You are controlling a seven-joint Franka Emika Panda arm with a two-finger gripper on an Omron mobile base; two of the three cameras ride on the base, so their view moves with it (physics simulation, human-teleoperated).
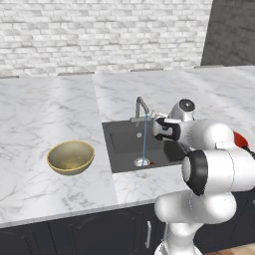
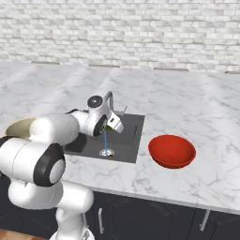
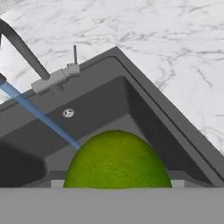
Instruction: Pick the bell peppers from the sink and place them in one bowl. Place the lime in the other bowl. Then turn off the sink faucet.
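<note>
Gripper (image 2: 114, 125) poised above the dark sink (image 2: 133, 140), jaws part-closed around the green lime (image 3: 117, 159), which bulges large at six o'clock in the hand view, lifted clear of the basin floor. Sliver of green also visible under the wrist in the right base view. Faucet (image 1: 142, 108) standing at the twelve o'clock rim of the sink in the left base view, blue water stream (image 1: 144, 139) falling straight to the round drain (image 1: 142, 162). Small red patch beside the drain at about four o'clock, possibly a bell pepper (image 1: 152, 163), though too small to be sure. Tan bowl (image 1: 70, 157) on the marble counter (image 1: 50, 114) at nine o'clock of the sink. Red bowl (image 2: 172, 151) on the counter at three o'clock of the sink, well apart from the tan one.
</note>
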